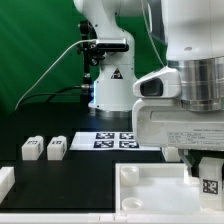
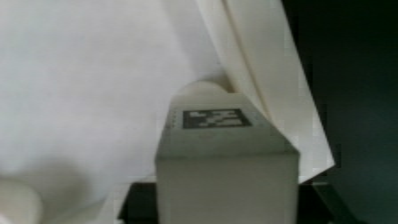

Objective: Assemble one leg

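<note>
My gripper [image 1: 207, 170] is at the exterior view's right, shut on a leg [image 1: 211, 184], a small white block with a black-and-white tag. It holds the leg upright over the right corner of the large white rimmed tray-like piece [image 1: 150, 185]. In the wrist view the leg [image 2: 222, 155] fills the middle, its tag facing the camera, gripped between the dark fingers [image 2: 146, 196] of my gripper [image 2: 222, 205]. The tray-like piece's white surface and rim [image 2: 267, 60] lie right behind it. Two more legs [image 1: 31, 149] [image 1: 57, 147] stand on the black table at the left.
The marker board [image 1: 117, 139] lies flat behind the tray-like piece, in front of the robot's base [image 1: 110, 90]. A white part [image 1: 5, 181] sits at the left edge. A green backdrop stands behind.
</note>
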### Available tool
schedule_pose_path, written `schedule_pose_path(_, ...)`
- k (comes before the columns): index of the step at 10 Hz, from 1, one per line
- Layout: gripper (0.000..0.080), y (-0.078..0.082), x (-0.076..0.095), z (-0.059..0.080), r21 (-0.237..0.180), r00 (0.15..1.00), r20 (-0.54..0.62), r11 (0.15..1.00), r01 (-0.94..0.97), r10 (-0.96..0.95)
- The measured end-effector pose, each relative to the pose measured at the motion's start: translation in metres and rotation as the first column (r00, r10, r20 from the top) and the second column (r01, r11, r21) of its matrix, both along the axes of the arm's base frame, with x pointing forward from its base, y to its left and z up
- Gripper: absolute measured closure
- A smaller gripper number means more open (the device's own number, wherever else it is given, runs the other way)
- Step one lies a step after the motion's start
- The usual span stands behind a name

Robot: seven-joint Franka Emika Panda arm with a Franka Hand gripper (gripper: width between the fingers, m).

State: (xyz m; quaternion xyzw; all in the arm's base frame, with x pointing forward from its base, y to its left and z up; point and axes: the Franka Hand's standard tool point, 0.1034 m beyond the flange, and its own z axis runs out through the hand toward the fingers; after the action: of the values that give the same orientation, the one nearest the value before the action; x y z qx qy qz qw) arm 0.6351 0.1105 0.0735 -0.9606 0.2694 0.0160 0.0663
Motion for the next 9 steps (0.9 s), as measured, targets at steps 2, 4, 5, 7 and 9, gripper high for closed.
schedule_pose_path(2, 0.0508, -0.0013, 0.0013, -0.0005, -0.001, 0.921, -0.058, 0.923, 0.385, -0.384)
schedule_pose_path(4, 0.0508, 0.0000, -0.0005, -0.0011, -0.013, 0.695, -0.126, 0.702, 0.712, -0.708)
schedule_pose_path(5, 0.0508, 0.0010, -0.0019, -0.0007, -0.027, 0.507, -0.150, 0.516, 0.856, -0.849)
schedule_pose_path(7, 0.0508, 0.0008, -0.0027, -0.0002, -0.040, 0.305, -0.176, 0.316, 0.948, -0.936)
schedule_pose_path(9, 0.0506, 0.0001, -0.0027, 0.0004, -0.055, 0.225, -0.178, 0.238, 0.970, -0.958)
